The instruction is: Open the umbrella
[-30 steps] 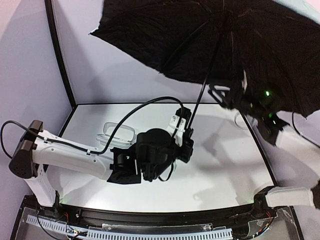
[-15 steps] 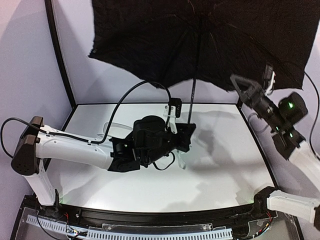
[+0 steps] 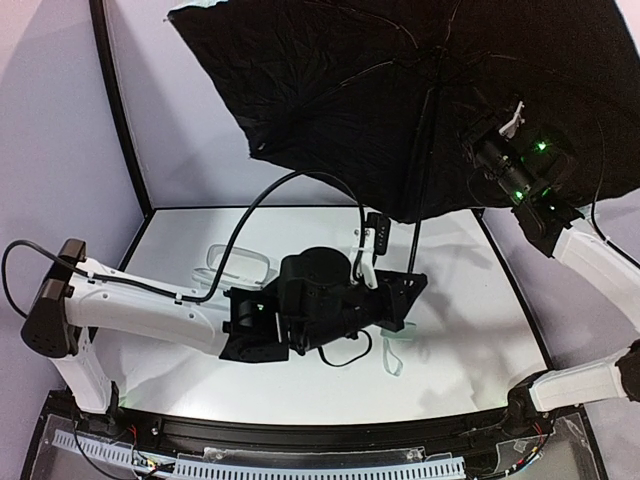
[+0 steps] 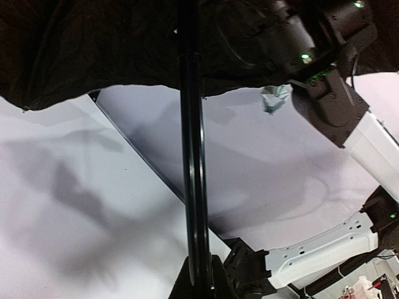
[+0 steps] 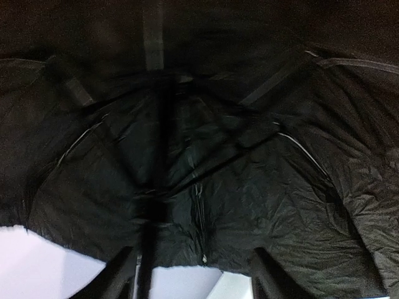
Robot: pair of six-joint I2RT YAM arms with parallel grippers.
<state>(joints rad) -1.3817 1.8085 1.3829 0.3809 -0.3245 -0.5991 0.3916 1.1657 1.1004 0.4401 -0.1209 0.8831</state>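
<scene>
Left gripper (image 3: 405,292) clenched the umbrella (image 3: 400,90) low on its shaft (image 4: 192,156); right gripper (image 5: 193,265), fingers parted beside the shaft, was likely best withdrawn slowly.

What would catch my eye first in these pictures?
A huge black umbrella, spread open, fills the top of the overhead view above the white table. Its thin shaft slants down to the left claw, clamped on it near the table's middle. At right, the right claw reaches up beneath the umbrella, fingers apart.
</scene>
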